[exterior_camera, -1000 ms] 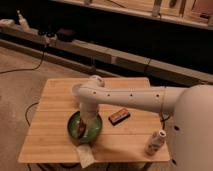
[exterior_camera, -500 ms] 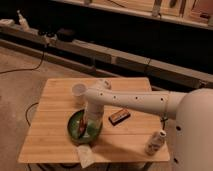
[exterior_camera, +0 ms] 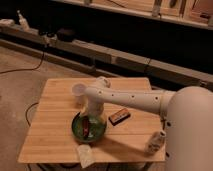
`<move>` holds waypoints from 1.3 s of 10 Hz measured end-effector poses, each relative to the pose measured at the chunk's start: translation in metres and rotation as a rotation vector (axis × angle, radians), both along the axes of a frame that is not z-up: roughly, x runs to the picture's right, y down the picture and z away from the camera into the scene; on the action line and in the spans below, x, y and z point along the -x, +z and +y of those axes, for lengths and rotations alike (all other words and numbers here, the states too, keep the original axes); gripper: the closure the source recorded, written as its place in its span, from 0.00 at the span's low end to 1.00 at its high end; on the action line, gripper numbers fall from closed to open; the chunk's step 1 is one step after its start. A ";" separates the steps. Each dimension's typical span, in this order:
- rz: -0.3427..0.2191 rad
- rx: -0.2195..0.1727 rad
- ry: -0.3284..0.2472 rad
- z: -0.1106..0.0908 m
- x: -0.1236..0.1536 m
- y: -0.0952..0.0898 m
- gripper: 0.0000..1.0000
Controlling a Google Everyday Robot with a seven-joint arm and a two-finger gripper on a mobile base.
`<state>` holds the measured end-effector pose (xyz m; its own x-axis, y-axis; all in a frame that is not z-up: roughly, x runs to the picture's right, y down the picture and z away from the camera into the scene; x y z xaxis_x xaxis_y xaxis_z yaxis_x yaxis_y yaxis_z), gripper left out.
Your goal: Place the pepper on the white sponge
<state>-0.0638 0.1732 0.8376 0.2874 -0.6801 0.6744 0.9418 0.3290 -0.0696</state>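
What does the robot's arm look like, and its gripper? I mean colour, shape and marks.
The arm is a smooth white tube with rounded joints and a row of small dark dots along its side. No cables show. The gripper, pale like the arm, is over the round green plate.

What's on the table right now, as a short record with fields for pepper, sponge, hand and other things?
pepper: on the green plate, beside the hand
white sponge: near the front edge of the table, nothing on it
hand: low over the plate
others: white cup, dark block, white bottle
task: not yet done
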 end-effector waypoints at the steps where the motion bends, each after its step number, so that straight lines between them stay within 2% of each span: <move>1: 0.000 0.006 -0.004 0.001 0.000 0.006 0.20; 4: -0.002 0.010 -0.015 -0.002 0.003 0.016 0.20; 6: -0.015 -0.007 -0.042 -0.008 0.009 0.018 0.20; 8: -0.058 -0.046 -0.102 -0.013 0.021 0.011 0.20; 10: -0.096 -0.069 -0.153 -0.012 0.028 0.003 0.20; 13: -0.135 -0.073 -0.214 0.001 0.035 -0.007 0.20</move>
